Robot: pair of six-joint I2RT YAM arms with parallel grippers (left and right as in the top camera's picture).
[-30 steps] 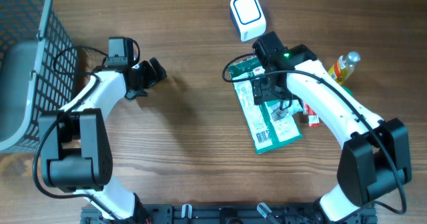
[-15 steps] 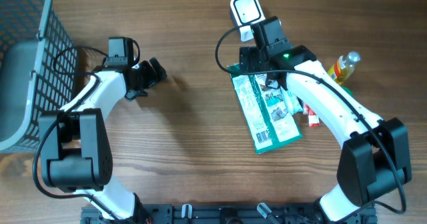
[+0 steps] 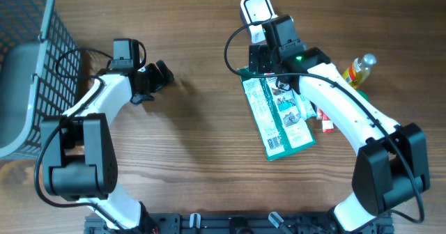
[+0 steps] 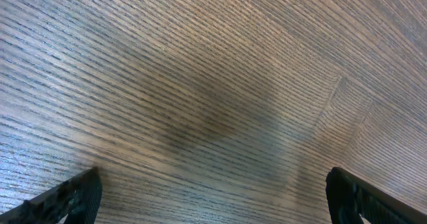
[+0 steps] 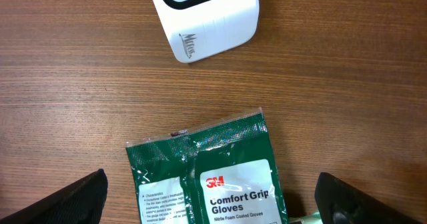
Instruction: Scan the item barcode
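Note:
A green pack of 3M Comfort Grip gloves [image 3: 280,117] lies flat on the wooden table, with a barcode label near its front end. In the right wrist view its far end [image 5: 207,181] lies between my fingers. The white scanner [image 3: 256,11] [image 5: 208,14] stands just beyond it. My right gripper [image 3: 263,58] [image 5: 217,199] hovers open above the pack's far end, nothing held. Over bare wood at the left my left gripper [image 3: 159,77] [image 4: 217,199] stands open and empty.
A grey wire basket [image 3: 28,60] fills the far left corner. A small bottle with a yellow label [image 3: 359,68] and a red item [image 3: 325,122] lie right of the pack, beside my right arm.
My right gripper has moved from over the pack's middle toward the scanner, uncovering more of the pack. The pack and the left arm have stayed still.

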